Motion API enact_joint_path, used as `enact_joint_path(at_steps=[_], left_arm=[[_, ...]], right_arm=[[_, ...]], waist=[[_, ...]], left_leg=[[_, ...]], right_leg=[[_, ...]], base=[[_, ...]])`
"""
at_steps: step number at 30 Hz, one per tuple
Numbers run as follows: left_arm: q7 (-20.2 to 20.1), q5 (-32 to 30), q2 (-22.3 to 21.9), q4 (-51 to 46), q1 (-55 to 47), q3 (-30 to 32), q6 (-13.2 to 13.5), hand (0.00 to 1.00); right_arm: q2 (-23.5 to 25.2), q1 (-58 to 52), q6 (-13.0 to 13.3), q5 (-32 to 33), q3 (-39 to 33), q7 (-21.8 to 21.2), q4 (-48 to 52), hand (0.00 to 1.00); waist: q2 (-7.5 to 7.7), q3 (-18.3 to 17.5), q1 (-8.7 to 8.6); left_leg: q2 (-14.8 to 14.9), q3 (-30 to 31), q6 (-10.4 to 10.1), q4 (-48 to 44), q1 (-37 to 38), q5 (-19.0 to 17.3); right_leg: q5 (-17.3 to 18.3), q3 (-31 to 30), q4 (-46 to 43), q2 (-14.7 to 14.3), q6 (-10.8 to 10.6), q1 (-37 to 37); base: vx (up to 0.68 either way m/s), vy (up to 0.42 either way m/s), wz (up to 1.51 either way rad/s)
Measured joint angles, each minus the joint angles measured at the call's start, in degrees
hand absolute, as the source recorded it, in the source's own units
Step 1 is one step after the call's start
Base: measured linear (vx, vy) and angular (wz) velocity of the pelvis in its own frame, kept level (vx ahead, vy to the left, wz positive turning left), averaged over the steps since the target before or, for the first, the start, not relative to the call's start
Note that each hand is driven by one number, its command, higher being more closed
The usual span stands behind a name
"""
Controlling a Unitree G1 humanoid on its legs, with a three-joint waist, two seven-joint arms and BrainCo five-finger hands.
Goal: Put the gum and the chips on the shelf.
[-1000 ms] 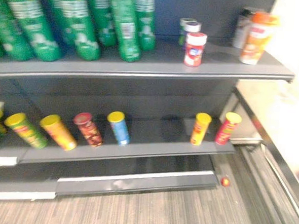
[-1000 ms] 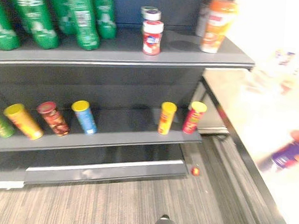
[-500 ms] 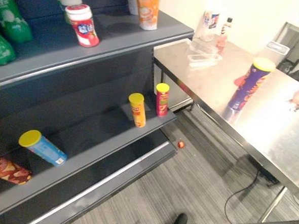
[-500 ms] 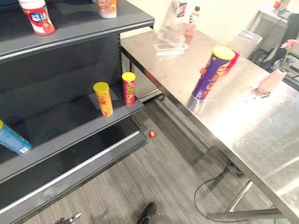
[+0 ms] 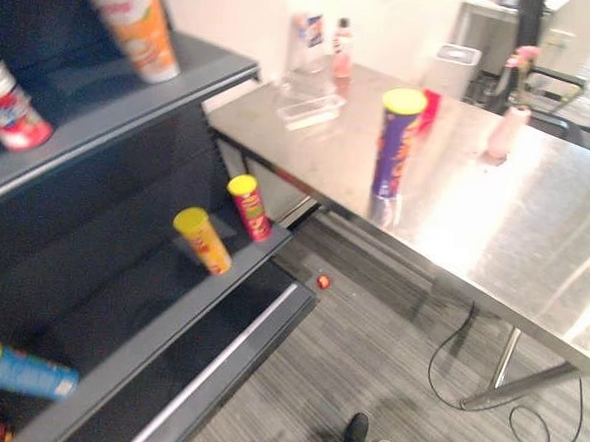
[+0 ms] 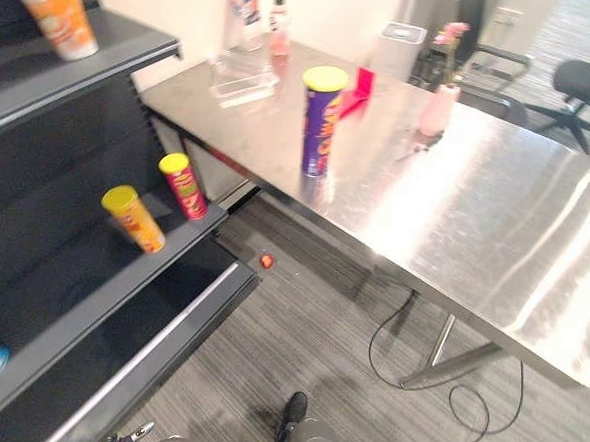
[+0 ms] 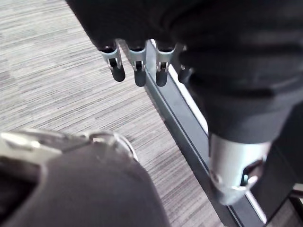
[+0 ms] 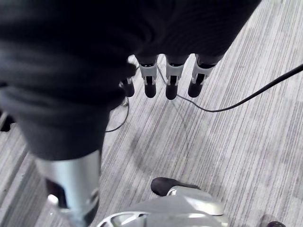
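Well, my left fingers (image 7: 139,71) and right fingers (image 8: 171,85) hang loosely spread, holding nothing; the chips (image 5: 397,142) stand upright on the worktop (image 5: 505,224), well above and ahead of both (the right ones probably nearer).

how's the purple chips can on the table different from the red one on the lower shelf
The purple can stands on the steel table; the red can stands on the lower shelf. The purple can looks taller than the red can. Both are tubes with yellow lids, standing on end.
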State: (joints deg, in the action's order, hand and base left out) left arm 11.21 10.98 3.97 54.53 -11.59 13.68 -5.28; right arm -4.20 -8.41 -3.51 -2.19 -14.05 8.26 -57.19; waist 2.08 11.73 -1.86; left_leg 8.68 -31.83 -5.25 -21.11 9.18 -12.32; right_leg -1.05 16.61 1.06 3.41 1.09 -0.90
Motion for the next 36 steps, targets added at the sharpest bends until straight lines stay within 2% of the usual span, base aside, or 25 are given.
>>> enact_joint_path(at_steps=[2, 4, 5, 6, 7, 8, 10, 12, 16, 19, 22, 24, 25, 26, 28, 29, 31, 32, 33, 34, 35, 36], left_arm=[[0.0, 0.2, 0.0, -0.6, 0.0, 0.2, -0.5, 0.00], [-0.1, 0.3, -0.1, -0.5, 0.0, 0.2, -1.2, 0.00], [-0.2, 0.6, -1.4, -0.2, 0.1, 0.5, -1.2, 0.00], [-0.2, 1.5, -1.5, -0.1, 0.1, 0.8, -1.1, 0.00], [-0.2, 1.9, -1.4, 0.2, -0.2, 0.8, -1.2, 0.00], [-0.2, 2.0, -1.3, 0.5, -0.3, 0.8, -1.2, 0.00], [-0.3, 2.2, -1.5, 0.7, -0.3, 0.8, -1.1, 0.00], [-0.6, 1.8, -1.7, 1.8, 0.3, 0.8, -1.1, 0.00], [-2.1, 1.1, -1.6, 2.7, 0.8, 0.7, -0.9, 0.00], [-2.7, -0.6, -1.5, 5.2, 1.6, -0.8, -0.6, 0.00], [-2.9, -0.7, -1.0, 6.6, 1.8, -1.1, 0.2, 0.00], [-3.0, -0.9, -0.5, 6.6, 1.8, -2.0, 0.3, 0.00], [-3.0, -1.0, -0.4, 6.6, 1.7, -2.6, 0.6, 0.00], [-3.1, -1.0, -0.4, 6.5, 1.7, -2.8, 0.9, 0.00], [-3.2, -1.0, -0.3, 6.2, 1.8, -3.4, 1.0, 0.00], [-3.3, -1.0, -0.1, 5.7, 1.9, -3.3, 1.0, 0.00], [-3.2, -1.1, 0.3, 5.1, 2.2, -3.2, 0.9, 0.00], [-3.2, -1.2, 0.6, 4.7, 2.0, -3.3, 0.8, 0.00], [-3.0, -1.6, 0.6, 4.4, 1.8, -3.3, 0.7, 0.00], [-2.8, -2.4, 0.7, 4.0, 2.1, -3.4, 0.5, 0.00], [-2.7, -2.4, 0.6, 3.9, 2.0, -3.7, 0.4, 0.00], [-2.6, -2.4, 0.7, 3.5, 1.5, -3.7, 0.1, 0.00]], right_arm=[[-0.2, 0.3, 0.1, -0.1, 1.2, -0.2, 0.0, 0.00], [-0.4, 0.2, 0.0, -0.1, 2.0, -0.2, 0.0, 0.00], [-1.7, -0.1, 0.0, -0.1, 2.4, -0.2, -0.1, 0.00], [-1.8, -0.2, -0.1, -0.1, 2.5, -0.2, -0.2, 0.00], [-1.8, -0.7, -0.1, -0.1, 3.2, -0.1, 0.0, 0.00], [-1.6, -1.7, -0.2, -0.1, 3.3, -0.1, 0.0, 0.00], [-1.6, -3.7, -1.4, -0.1, 3.4, -0.1, -0.1, 0.00], [-2.2, -4.2, -1.7, -0.1, 3.4, 0.2, -0.2, 0.00], [-2.6, -3.9, -1.9, 0.0, 3.5, 1.2, -0.2, 0.00], [-2.6, -4.1, -2.1, 0.0, 3.3, 1.3, -0.8, 0.00], [-2.2, -3.9, -1.9, 0.0, 3.2, 1.6, -2.0, 0.00], [-1.7, -4.0, -1.8, 0.1, 2.6, 2.1, -2.2, 0.00], [-1.5, -4.1, -1.8, 0.0, 0.9, 2.7, -2.2, 0.00], [-1.4, -4.0, -1.4, 0.1, 0.3, 3.1, -2.0, 0.00], [-1.3, -3.8, -1.0, 0.1, 0.3, 3.3, -1.6, 0.00], [-1.2, -3.2, -0.7, 0.1, 0.4, 3.3, -1.5, 0.00], [-0.4, -2.8, 0.6, 0.1, 0.5, 3.2, -1.1, 0.00], [-0.5, -2.3, 1.4, 0.1, 0.9, 3.2, -0.4, 0.00], [-0.3, -2.0, 1.5, 0.1, 0.5, 3.2, 0.1, 0.00], [0.2, -2.6, 1.7, 0.1, -0.6, 3.1, -0.2, 0.00], [0.4, -3.0, 1.9, 0.1, -1.4, 3.2, -0.2, 0.00], [0.5, -4.1, 2.5, 0.1, -1.7, 3.3, -0.2, 0.00]], waist=[[-0.08, 0.0, 0.53], [-1.00, -0.4, 0.44], [-3.54, -0.9, 0.39], [-3.48, -0.9, 0.75], [-4.05, -1.1, 0.54], [-3.95, -1.2, 0.15], [-4.14, -1.3, 0.27], [-5.12, -1.8, 0.27], [-5.23, -2.3, 0.29], [-5.50, -3.0, -0.19], [-4.72, -3.1, -1.03], [-4.27, -3.0, -1.14], [-4.30, -3.1, -1.10], [-4.96, -3.1, -1.02], [-4.81, -2.3, -1.02], [-4.55, -1.9, -0.41], [-3.68, -1.2, 0.69], [-3.89, -0.7, 0.73], [-3.81, -0.6, 0.04], [-3.60, -0.2, 0.04], [-3.82, -0.3, 0.06], [-3.39, -0.2, 0.35]], left_leg=[[-2.1, 6.2, 0.2, 6.8, -1.4, -0.2], [-2.5, 11.5, 0.8, 13.3, -2.2, -0.6], [-1.0, 14.2, 0.5, 16.2, -2.4, -1.1], [-1.4, 14.1, 0.7, 15.8, -2.2, -0.6], [-1.4, 13.1, 0.7, 15.3, -1.8, -0.6], [-1.6, 12.6, 0.6, 14.8, -1.3, -0.8], [-2.8, 12.4, -0.2, 15.0, 0.4, -1.9], [-3.5, 12.9, -0.1, 14.3, 1.0, -1.5], [-5.6, 16.7, 0.8, 9.4, 0.2, 0.4], [-6.1, 17.3, 1.0, 9.4, 1.5, 0.6], [-6.3, 18.0, 1.0, 9.9, 3.1, 0.6], [-5.8, 18.0, 1.7, 10.7, 4.0, 0.1], [-5.2, 17.0, 2.1, 12.0, 4.5, -0.4], [-4.4, 15.5, 2.0, 13.2, 5.0, -0.8], [-2.9, 13.1, 1.6, 13.9, 5.3, -2.9], [-2.8, 11.2, 1.4, 14.0, 5.5, -3.7], [-2.9, 8.1, 1.5, 14.2, 6.1, -3.7], [-2.4, 5.2, 1.7, 15.1, 6.9, -3.7], [-2.4, 3.8, 2.2, 16.2, 7.4, -4.5], [-2.6, 2.6, 2.1, 16.7, 8.1, -4.7], [-2.4, 2.6, 2.0, 16.6, 8.3, -4.7], [-2.7, 2.4, 1.0, 17.1, 9.8, -4.4]], right_leg=[[-0.1, -4.2, 2.0, -1.4, -0.1, 0.2], [-0.5, -5.4, 3.9, -2.9, -0.7, 0.0], [-1.2, -6.2, 5.2, -4.9, -1.3, 0.2], [-2.1, -6.9, 5.3, -5.1, -1.5, 0.3], [-3.6, -7.1, 5.3, -5.0, -1.9, 0.3], [-4.3, -7.3, 5.1, -4.9, -1.7, 0.5], [-6.7, -8.6, 5.5, -4.5, -1.3, 1.1], [-6.9, -10.1, 5.5, -4.6, -1.0, 0.8], [-7.0, -13.0, 5.5, -3.2, -1.5, 2.0], [-6.1, -13.8, 5.5, -2.3, -2.3, 2.7], [-5.4, -13.5, 5.5, -2.1, -2.8, 3.7], [-3.8, -11.0, 5.5, -1.9, -2.5, 4.2], [-3.1, -5.1, 4.1, -1.4, -1.9, 3.6], [-2.0, -1.6, 0.5, -1.2, -1.2, 2.1], [0.2, 1.6, -7.5, -1.5, -0.9, -2.1], [0.4, 2.8, -12.0, -2.0, -0.5, -5.0], [0.4, 4.4, -15.5, -1.8, -0.5, -7.3], [2.5, 6.7, -15.5, -1.2, -1.1, -7.9], [5.6, 10.6, -19.2, 0.8, 0.5, -8.4], [9.6, 13.8, -27.8, 5.1, 1.8, -9.5], [10.4, 14.7, -30.1, 6.8, 1.4, -9.3], [9.5, 14.1, -27.8, 8.2, -0.6, -7.6]], base=[[-0.03, 0.070, -1.31], [-0.03, 0.088, -1.14], [0.00, 0.140, -1.04], [0.05, 0.196, -1.18], [0.08, 0.179, -0.85], [0.11, 0.197, -0.67], [0.09, 0.180, -0.39], [0.12, 0.185, -0.31], [0.11, 0.113, -0.41], [0.07, 0.111, -0.20], [0.02, 0.098, 0.06], [-0.02, 0.036, 0.09], [-0.03, 0.025, -0.01], [-0.03, 0.024, -0.05], [-0.04, 0.007, -0.30], [-0.05, -0.010, -0.72], [-0.11, -0.073, -1.09], [-0.16, -0.164, -1.05], [-0.12, -0.162, -0.73], [-0.02, -0.130, -0.30], [0.09, -0.093, -0.25], [0.11, -0.111, -0.40]])
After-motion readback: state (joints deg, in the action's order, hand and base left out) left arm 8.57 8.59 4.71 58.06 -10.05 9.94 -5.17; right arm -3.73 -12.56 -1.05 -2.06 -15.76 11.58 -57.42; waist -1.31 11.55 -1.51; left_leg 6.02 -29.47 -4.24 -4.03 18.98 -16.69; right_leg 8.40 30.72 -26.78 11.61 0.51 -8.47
